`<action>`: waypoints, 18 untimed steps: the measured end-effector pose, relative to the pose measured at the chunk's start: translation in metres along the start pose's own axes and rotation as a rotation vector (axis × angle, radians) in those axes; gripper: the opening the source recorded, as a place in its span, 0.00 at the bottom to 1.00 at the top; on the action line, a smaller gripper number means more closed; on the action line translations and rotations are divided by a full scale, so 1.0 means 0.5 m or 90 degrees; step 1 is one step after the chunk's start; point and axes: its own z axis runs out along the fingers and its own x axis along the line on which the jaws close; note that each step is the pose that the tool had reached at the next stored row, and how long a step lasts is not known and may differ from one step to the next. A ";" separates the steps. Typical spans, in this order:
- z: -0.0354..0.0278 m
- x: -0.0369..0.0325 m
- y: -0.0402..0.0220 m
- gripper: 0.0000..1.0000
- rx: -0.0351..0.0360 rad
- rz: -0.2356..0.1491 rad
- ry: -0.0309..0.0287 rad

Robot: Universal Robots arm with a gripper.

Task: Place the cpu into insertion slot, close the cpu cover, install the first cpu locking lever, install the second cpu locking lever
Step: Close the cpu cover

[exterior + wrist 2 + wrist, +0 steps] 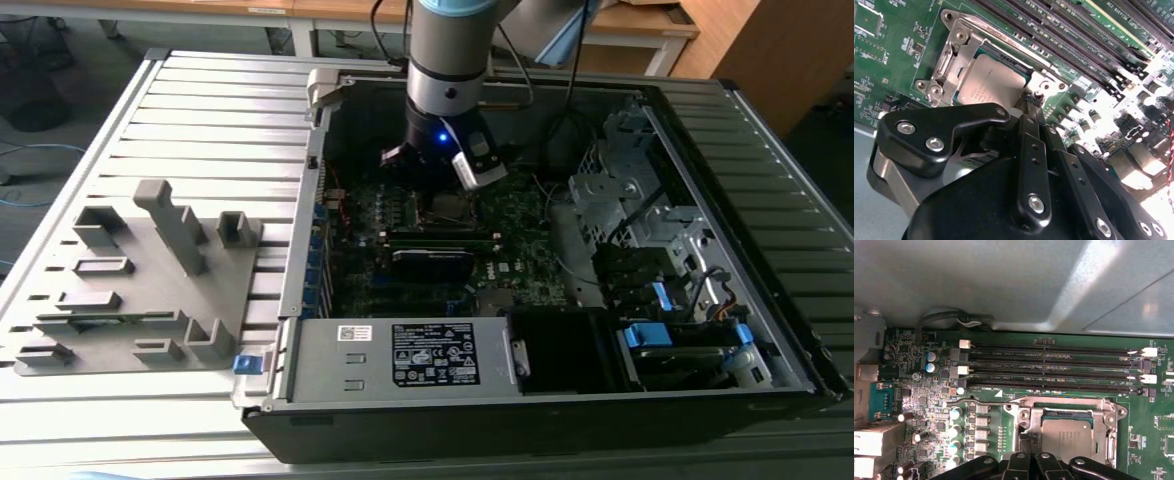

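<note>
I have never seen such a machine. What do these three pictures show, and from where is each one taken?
The silvery column in the exterior view is a robot arm. It reaches down into an open computer case, which lies on a slatted metal table, beside a grey holder with slots. The two wrist views come from cameras riding on the arm; they look at the green board inside the case. The black part in the second wrist view is the end effector, the part made for grasping. It stands right beside the cpu, a square silvery chip sitting in the insertion slot, with the cpu cover framing it. The long black strips are memory slots. I cannot tell whether the end effector holds anything.
</note>
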 end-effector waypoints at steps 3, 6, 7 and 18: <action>0.004 0.000 -0.001 0.11 0.0009 0.000 0.0006; 0.007 0.001 -0.001 0.11 0.0007 0.000 0.0005; 0.007 0.001 -0.001 0.11 0.0004 0.000 0.0003; -0.005 0.000 0.000 0.11 -0.0001 0.000 -0.0001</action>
